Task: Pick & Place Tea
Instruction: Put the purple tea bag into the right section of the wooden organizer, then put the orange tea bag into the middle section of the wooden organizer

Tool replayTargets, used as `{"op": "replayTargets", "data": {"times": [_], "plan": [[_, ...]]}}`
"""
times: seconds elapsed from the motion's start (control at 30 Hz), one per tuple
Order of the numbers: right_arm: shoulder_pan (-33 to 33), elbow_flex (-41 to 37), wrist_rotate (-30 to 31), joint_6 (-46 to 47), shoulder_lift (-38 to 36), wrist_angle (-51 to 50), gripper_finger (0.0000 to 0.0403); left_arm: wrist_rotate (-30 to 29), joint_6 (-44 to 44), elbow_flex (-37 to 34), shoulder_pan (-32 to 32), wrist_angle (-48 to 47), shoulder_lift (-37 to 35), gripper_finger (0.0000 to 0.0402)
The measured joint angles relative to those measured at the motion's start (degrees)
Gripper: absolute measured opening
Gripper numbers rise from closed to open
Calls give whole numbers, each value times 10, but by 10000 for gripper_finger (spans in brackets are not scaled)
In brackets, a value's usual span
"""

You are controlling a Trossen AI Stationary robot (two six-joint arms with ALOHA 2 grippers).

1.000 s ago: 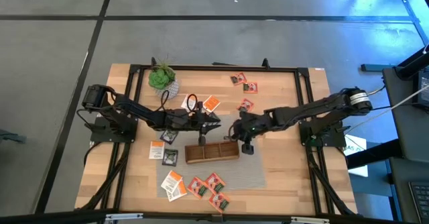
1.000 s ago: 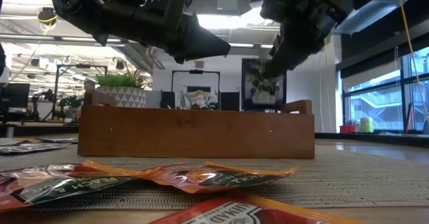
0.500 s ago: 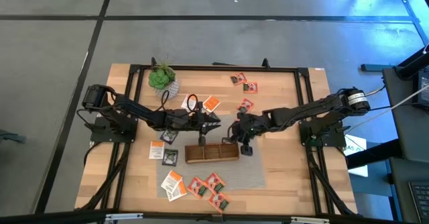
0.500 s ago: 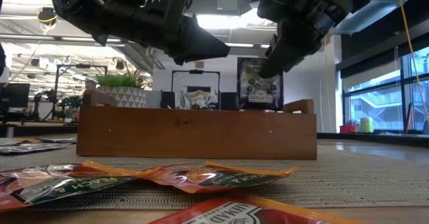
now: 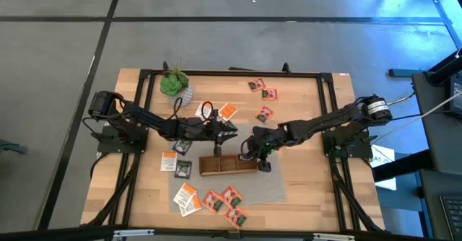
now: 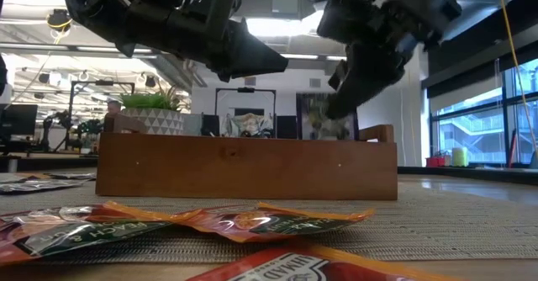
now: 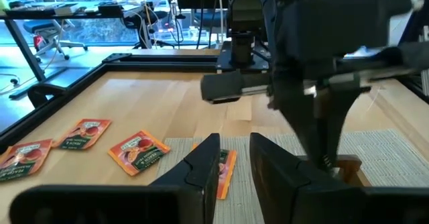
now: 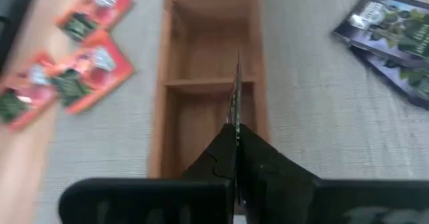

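The right gripper is clenched on a thin tea sachet, seen edge-on in the right wrist view and standing on edge, its long axis running along the length of the wooden tray beneath it. In the low view the sachet hangs above the tray's right end, its lower part behind the tray's front wall. The tray is a long brown box of smooth wood split by thin cross walls into three compartments; the ones shown in the right wrist view hold nothing but bare wood. It lies on a grey woven mat on the pale plank table.

Flat square sachets lie scattered around: red and orange ones on the mat's near edge, white-and-orange ones beside them, dark ones left of the tray, and more red ones on the far side. Two dark glossy sachets lie overlapped on the mat beside the tray.

The left gripper hovers just behind the tray's middle, fingers slightly apart, holding nothing. A potted green plant stands at the far left.
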Motion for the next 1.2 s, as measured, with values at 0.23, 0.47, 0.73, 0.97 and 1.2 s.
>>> {"op": "replayTargets", "data": {"times": [0.23, 0.47, 0.73, 0.97, 1.2], "plan": [[1, 0, 39, -9, 17, 2, 7, 0, 0, 0, 0, 0, 0, 80], [6, 0, 39, -1, 18, -2, 7, 0, 0, 0, 0, 0, 0, 79], [8, 0, 39, -2, 18, -3, 24, 0, 0, 0, 0, 0, 0, 80], [8, 0, 43, -1, 14, -5, 90, 0, 0, 0, 0, 0, 0, 80], [8, 0, 44, 27, -46, -41, 115, -3, -18, 0, 2, 0, 0, 79]]}}
